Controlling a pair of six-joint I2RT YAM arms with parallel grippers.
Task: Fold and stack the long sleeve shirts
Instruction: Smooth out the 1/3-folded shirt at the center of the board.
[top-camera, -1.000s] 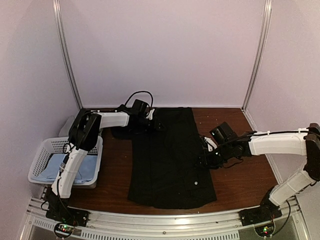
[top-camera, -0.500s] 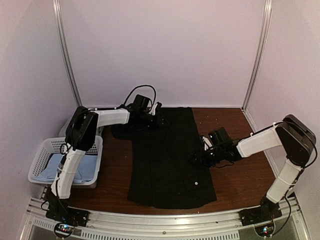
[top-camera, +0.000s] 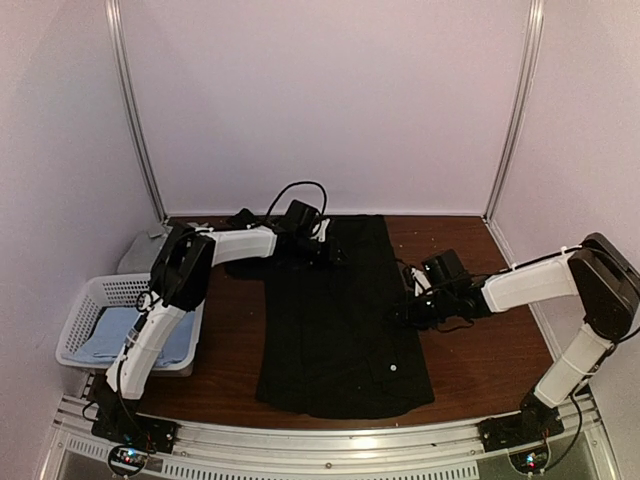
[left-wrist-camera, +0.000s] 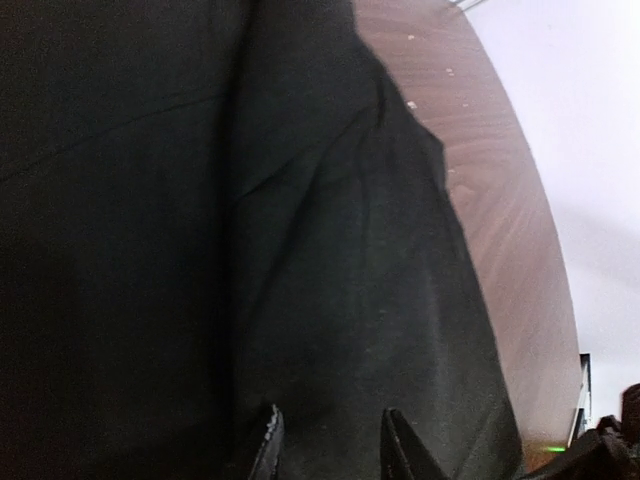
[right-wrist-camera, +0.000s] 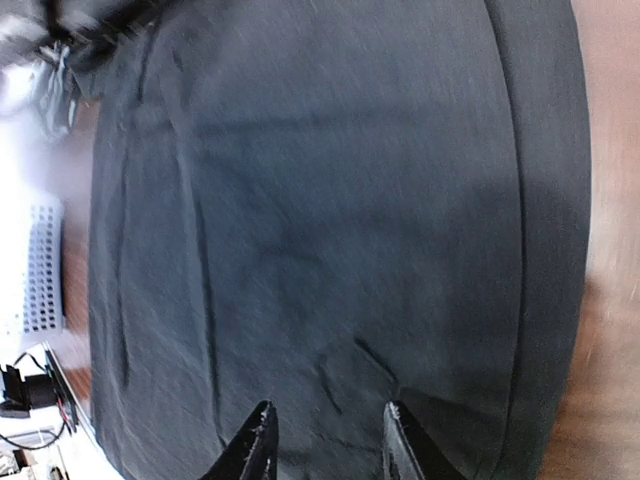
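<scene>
A large black long sleeve shirt (top-camera: 340, 320) lies flat on the wooden table, folded into a long strip, with a tiny white mark (top-camera: 392, 367) near its front right. My left gripper (top-camera: 335, 252) is open and low over the shirt's far end. In the left wrist view (left-wrist-camera: 330, 442) only black cloth (left-wrist-camera: 300, 250) shows between the jaws. My right gripper (top-camera: 400, 312) is open at the shirt's right edge. In the right wrist view (right-wrist-camera: 325, 437) it hovers over the cloth (right-wrist-camera: 330, 200). A light blue shirt (top-camera: 140, 335) lies in the basket.
A white lattice basket (top-camera: 80, 315) stands at the left edge and also shows in the right wrist view (right-wrist-camera: 40, 270). A greyish item (top-camera: 140, 255) sits behind it. Bare brown table (top-camera: 480, 360) lies right of the shirt. Metal posts and pale walls close in the back.
My left gripper has moved right from the shirt's far left corner onto its far end. My right gripper has shifted slightly left onto the shirt's right edge.
</scene>
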